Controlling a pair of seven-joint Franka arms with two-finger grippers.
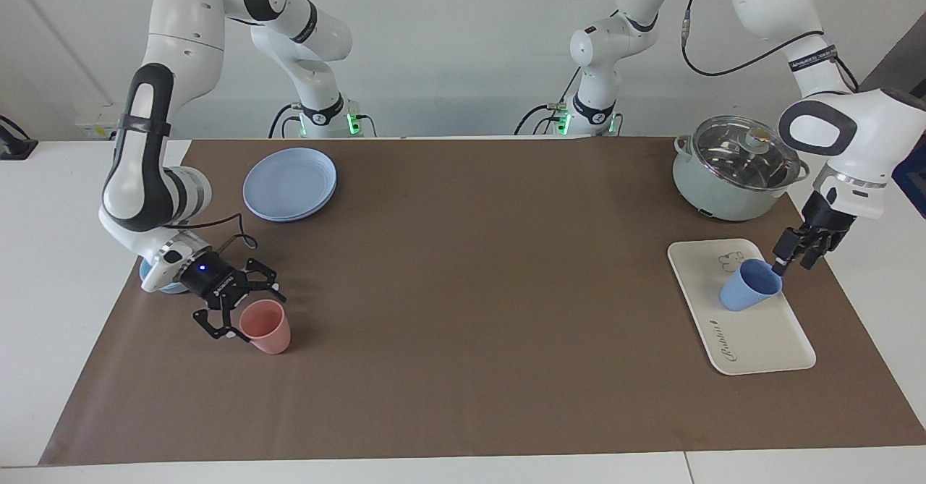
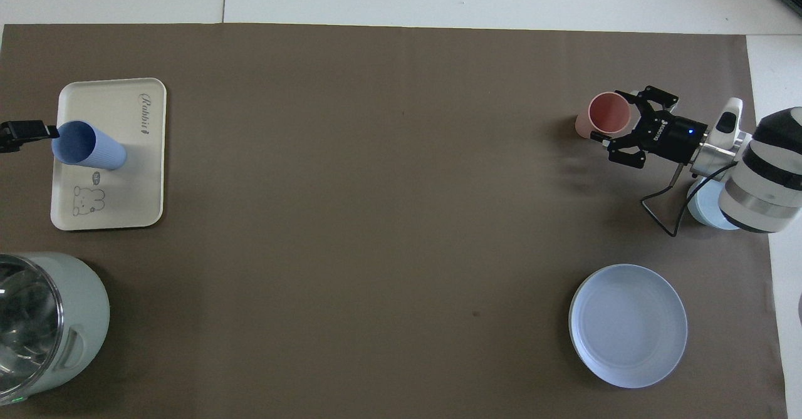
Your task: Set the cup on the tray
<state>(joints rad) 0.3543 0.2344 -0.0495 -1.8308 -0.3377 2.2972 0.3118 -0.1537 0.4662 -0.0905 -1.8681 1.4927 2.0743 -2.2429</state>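
Note:
The periwinkle-blue cup stands upright on the cream tray, free of any grip. My left gripper hangs open just off the cup's rim, over the tray's edge toward the left arm's end of the table, not touching the cup. My right gripper is low at the right arm's end, open, its fingers standing on either side of a pink cup that rests on the brown mat.
A pale-green pot with a glass lid stands nearer to the robots than the tray. A round blue plate lies near the right arm's base. A light-blue bowl sits under the right wrist.

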